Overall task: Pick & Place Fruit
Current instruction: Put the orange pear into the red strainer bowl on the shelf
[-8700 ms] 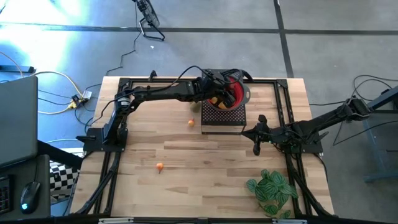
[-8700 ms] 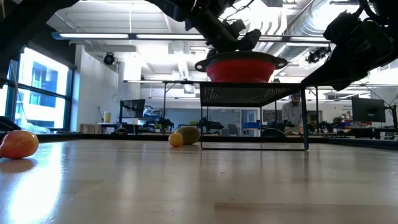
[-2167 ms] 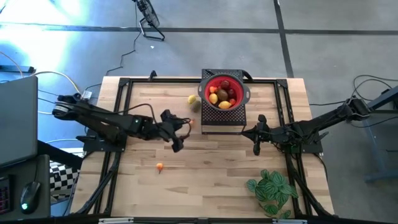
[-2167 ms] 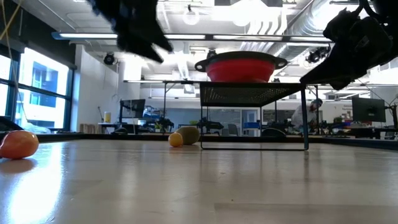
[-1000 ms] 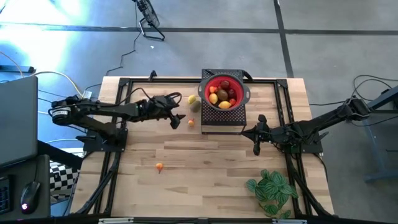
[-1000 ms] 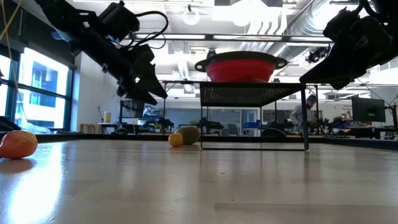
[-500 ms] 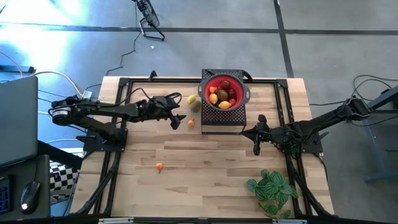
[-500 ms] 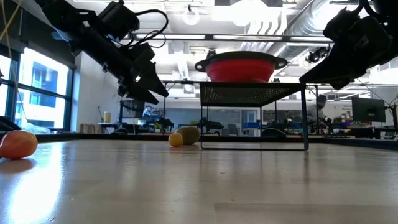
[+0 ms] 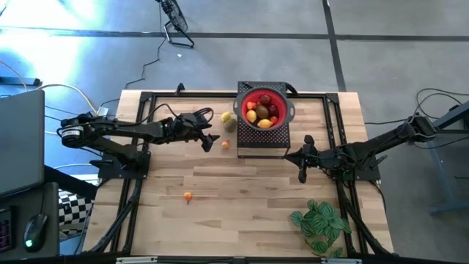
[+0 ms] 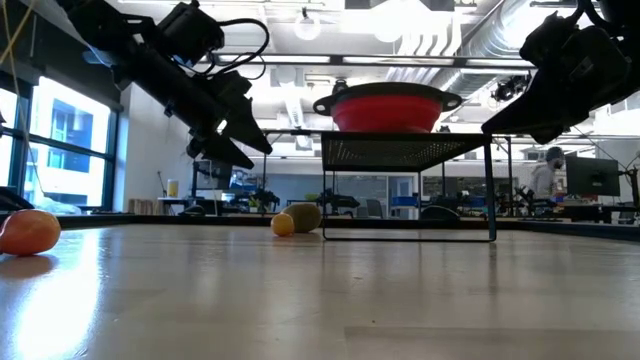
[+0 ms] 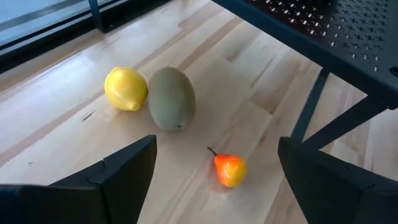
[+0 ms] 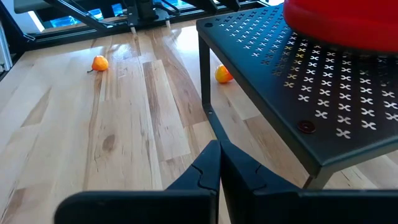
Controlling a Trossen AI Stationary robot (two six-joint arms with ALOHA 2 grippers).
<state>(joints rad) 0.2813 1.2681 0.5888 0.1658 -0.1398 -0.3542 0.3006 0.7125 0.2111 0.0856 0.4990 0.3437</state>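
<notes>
Wooden table [image 9: 242, 198] — left claw [image 9: 209, 138] wide open, empty, above small pear [image 11: 229, 170].

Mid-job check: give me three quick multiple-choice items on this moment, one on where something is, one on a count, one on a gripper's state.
1. Where does the red bowl sit?
A. on the black perforated stand
B. on the bare table beside the plant
C. in the left gripper

2. How many fruits lie loose on the wooden table, outside the bowl?
A. one
B. four
C. seven

3. How is the left gripper?
A. shut on a lemon
B. open and empty, in the air near the stand
C. resting shut on the table

Answers:
1. A: both the high and low views show the bowl on top of the stand.
2. B: lemon, brownish-green fruit, small orange pear near the stand, and another orange fruit farther out.
3. B: the left wrist view shows its fingers spread wide with nothing between them.
</notes>
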